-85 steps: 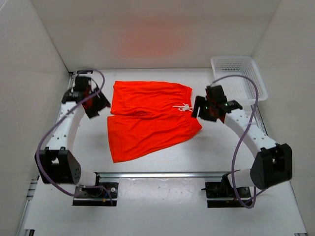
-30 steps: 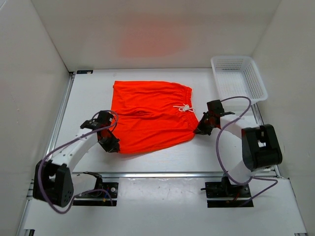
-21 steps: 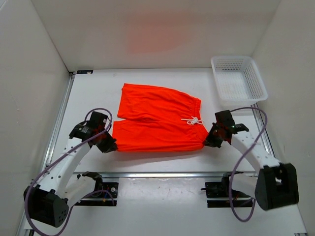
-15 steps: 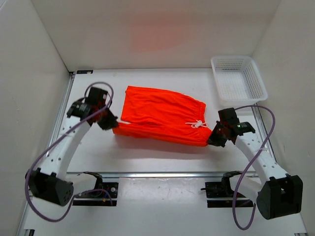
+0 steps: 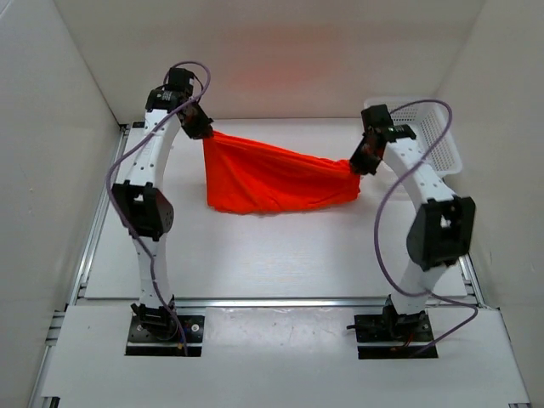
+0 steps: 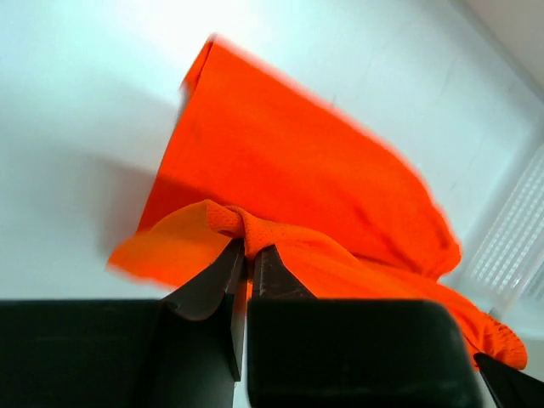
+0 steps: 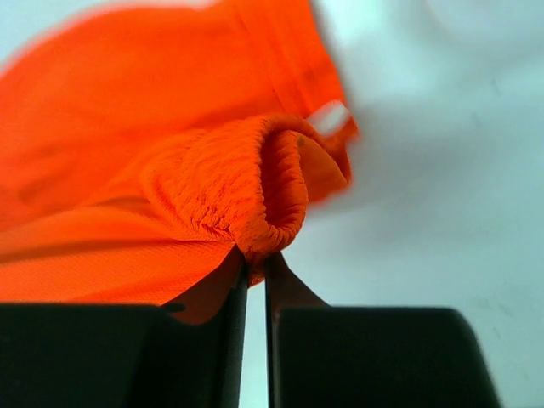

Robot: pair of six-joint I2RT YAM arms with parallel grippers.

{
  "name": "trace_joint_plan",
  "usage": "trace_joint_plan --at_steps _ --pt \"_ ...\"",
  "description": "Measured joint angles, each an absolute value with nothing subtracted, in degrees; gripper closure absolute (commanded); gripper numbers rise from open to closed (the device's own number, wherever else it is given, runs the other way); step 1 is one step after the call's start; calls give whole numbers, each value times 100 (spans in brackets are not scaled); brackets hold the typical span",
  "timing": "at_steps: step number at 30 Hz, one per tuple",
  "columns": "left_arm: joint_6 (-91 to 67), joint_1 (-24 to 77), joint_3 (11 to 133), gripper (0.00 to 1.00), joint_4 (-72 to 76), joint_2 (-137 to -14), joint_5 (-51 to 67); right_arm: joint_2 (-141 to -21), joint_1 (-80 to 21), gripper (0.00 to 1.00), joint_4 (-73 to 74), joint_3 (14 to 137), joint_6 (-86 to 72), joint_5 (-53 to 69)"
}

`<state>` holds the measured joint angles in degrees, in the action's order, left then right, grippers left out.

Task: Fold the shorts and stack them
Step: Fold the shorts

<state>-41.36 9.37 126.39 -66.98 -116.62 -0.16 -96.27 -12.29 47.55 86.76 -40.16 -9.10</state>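
Basket: a white lattice basket (image 5: 449, 144) stands at the far right corner of the bench (image 5: 280, 255), just behind the right arm's wrist; in the left wrist view its mesh (image 6: 510, 246) shows at the right edge.
Basket contents: what we see of its inside is white lattice only; the right arm's purple cable (image 5: 425, 106) loops over it.
Shorts: the orange shorts (image 5: 272, 178) hang between the two grippers over the far half of the bench. Their upper edge sags in the middle and their lower edge reaches down to the bench surface.
Left gripper: the left gripper (image 5: 202, 132) holds the shorts' upper left corner. In its wrist view the fingers are pinched on a bunched fold (image 6: 248, 246), with the rest of the cloth (image 6: 297, 161) falling away beyond.
Right gripper: the right gripper (image 5: 357, 164) holds the upper right corner. Its wrist view shows the fingers clamped (image 7: 255, 263) on a rolled, ribbed hem, with the fabric (image 7: 127, 127) spreading to the left.
Heights: in the top view, we see the left corner held nearer the back wall than the right one.
Left arm: the left arm (image 5: 149, 170) stretches from its base far towards the back wall.
Right arm: the right arm (image 5: 416, 178) reaches far back too, and its wrist turns inward to the cloth.
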Motion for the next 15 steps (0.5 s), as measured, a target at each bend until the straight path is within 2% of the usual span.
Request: trace_joint_plan --at_steps 1,2,3,4,5,7,10,12,15 --pt "-4084 862 13148 86 -6652 -12099 58 -9990 -1205 84 4755 9037 -3997 -910" --pt "-4032 794 13714 68 -6678 -12556 152 -10466 -1173 49 4814 9601 -3970 -902" --pt "-3957 729 14363 26 -6667 -13089 268 -10879 -1142 34 4757 10064 -3972 -888" --pt "-3898 661 14868 8 -6565 -13533 392 -11290 -1107 25 4770 10545 -3940 -888" --pt "-3876 602 15155 0 -6438 -13858 510 -11614 -1072 17 4799 10967 -3918 -873" --pt "-3859 478 15248 0 -6259 -14243 753 -12140 -998 17 4729 11629 -3844 -845" --pt "-3701 355 14650 0 -6202 -14243 825 -12221 -954 17 4744 11732 -3734 -856" --pt "-3544 333 14068 0 -6193 -13996 784 -11990 -969 17 4685 11419 -3671 -873" --pt "-3295 388 12794 1 -6084 -13209 722 -11246 -1044 18 4427 10191 -3590 -888"
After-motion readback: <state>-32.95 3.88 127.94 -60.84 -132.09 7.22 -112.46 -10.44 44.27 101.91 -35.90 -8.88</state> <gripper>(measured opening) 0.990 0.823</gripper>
